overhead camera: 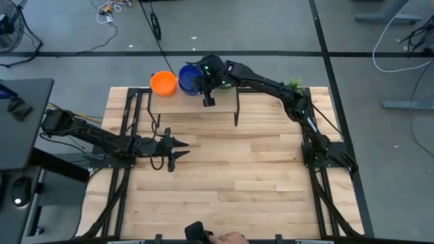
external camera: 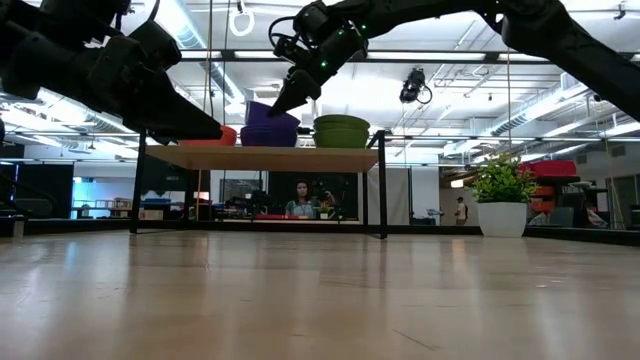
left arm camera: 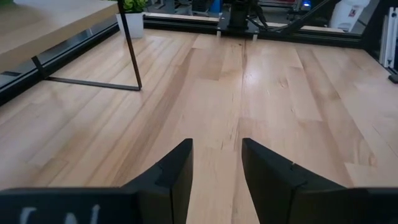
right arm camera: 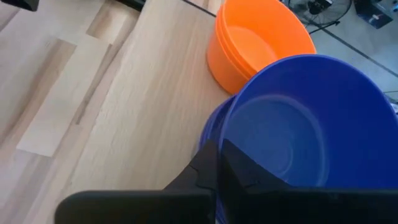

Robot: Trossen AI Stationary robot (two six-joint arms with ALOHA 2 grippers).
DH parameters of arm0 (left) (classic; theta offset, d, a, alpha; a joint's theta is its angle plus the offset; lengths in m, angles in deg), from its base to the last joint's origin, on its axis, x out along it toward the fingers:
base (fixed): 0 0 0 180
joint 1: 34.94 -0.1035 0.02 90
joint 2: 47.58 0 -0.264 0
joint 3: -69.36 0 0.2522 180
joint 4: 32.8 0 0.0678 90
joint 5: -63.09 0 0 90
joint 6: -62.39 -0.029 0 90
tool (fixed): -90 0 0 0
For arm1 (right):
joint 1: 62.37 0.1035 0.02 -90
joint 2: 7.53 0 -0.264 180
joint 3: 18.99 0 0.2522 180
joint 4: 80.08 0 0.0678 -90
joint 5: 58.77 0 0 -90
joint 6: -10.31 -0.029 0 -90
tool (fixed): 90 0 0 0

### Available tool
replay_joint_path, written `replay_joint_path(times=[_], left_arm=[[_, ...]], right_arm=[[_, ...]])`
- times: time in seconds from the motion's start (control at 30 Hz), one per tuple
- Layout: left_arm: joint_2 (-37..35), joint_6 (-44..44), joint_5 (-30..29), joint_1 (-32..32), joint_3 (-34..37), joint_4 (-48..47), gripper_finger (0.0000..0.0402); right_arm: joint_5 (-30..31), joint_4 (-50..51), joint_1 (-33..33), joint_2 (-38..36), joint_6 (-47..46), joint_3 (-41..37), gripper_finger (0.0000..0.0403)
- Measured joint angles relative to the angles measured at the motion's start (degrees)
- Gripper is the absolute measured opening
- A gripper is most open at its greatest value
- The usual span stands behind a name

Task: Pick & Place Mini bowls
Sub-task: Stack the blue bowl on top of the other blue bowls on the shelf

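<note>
A low wooden shelf (overhead camera: 183, 105) at the table's far side carries stacked mini bowls: orange ones (right arm camera: 261, 37) at its left, dark blue ones (external camera: 270, 135) in the middle, green ones (external camera: 341, 130) on the right. My right gripper (external camera: 283, 103) reaches over the shelf and is shut on the top blue bowl (right arm camera: 305, 124), which sits tilted above the blue stack (right arm camera: 208, 134). My left gripper (overhead camera: 182, 148) waits open over bare table near the left, holding nothing. My right gripper pinches the top blue bowl's rim (right arm camera: 229, 144) on the side toward the table's near edge, one finger inside the bowl and one outside. The fingers slant down from above. The bowl is tilted; whether it is clear of the stack, I cannot tell.
The shelf stands on thin black legs (left arm camera: 130, 46). A small potted plant (external camera: 500, 195) stands at the far right of the table. A person's hand (overhead camera: 230, 237) shows at the near edge. Open wooden tabletop (overhead camera: 237, 169) lies between the arms.
</note>
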Motion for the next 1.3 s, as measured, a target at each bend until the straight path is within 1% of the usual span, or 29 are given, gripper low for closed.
replay_joint_path(times=[0.6,0.77,1.3], left_arm=[[0.0,0.2,0.1,0.0,0.0,0.0,0.0142],[0.0,0.2,1.1,0.0,0.0,0.0,0.0142],[0.0,0.2,1.1,0.0,0.0,0.0,0.0142]], right_arm=[[0.0,1.9,-0.2,0.0,-0.4,0.0,0.0012],[0.0,1.9,-0.2,0.0,-0.4,0.0,0.0016],[0.0,0.6,-0.2,0.0,-1.2,0.0,0.0070]])
